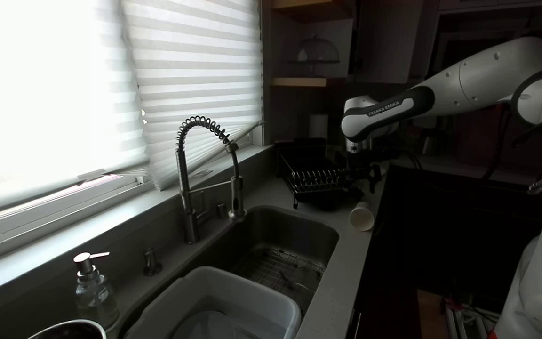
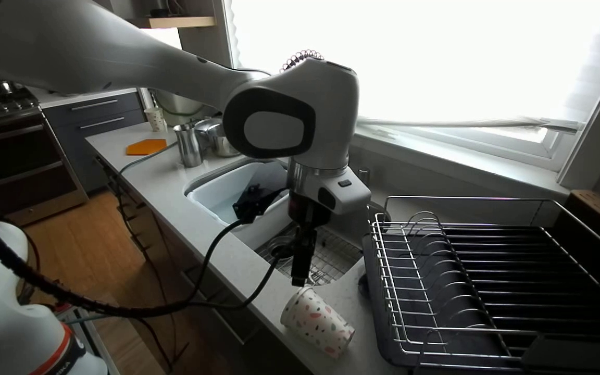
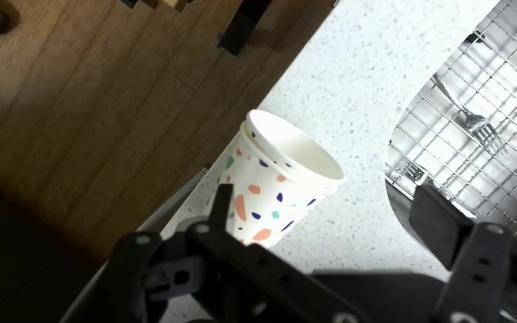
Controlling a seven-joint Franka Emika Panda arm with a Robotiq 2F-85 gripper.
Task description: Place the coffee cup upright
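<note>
The coffee cup [image 3: 272,193], white with coral, navy and green flecks, lies on its side on the counter. A second rim shows inside its mouth, as if cups are nested. In both exterior views it rests near the counter's front edge, between sink and dish rack: cup [image 1: 361,218], cup [image 2: 319,324]. My gripper [image 3: 330,215] is wide apart above the counter, with nothing held. In the wrist view one finger [image 3: 221,204] overlaps the cup's side, while the opposite pad [image 3: 440,224] appears over the sink edge. The gripper [image 2: 302,260] hangs above the cup's rim end.
A black wire dish rack [image 2: 399,291] stands close beside the cup. The sink [image 1: 275,226] has a wire grid [image 3: 487,98] with a fork [image 3: 478,125], and a large white tub [image 1: 252,287] sits in it. A tall spring faucet [image 1: 184,188] rises behind. The counter edge drops to a wooden floor [image 3: 106,112].
</note>
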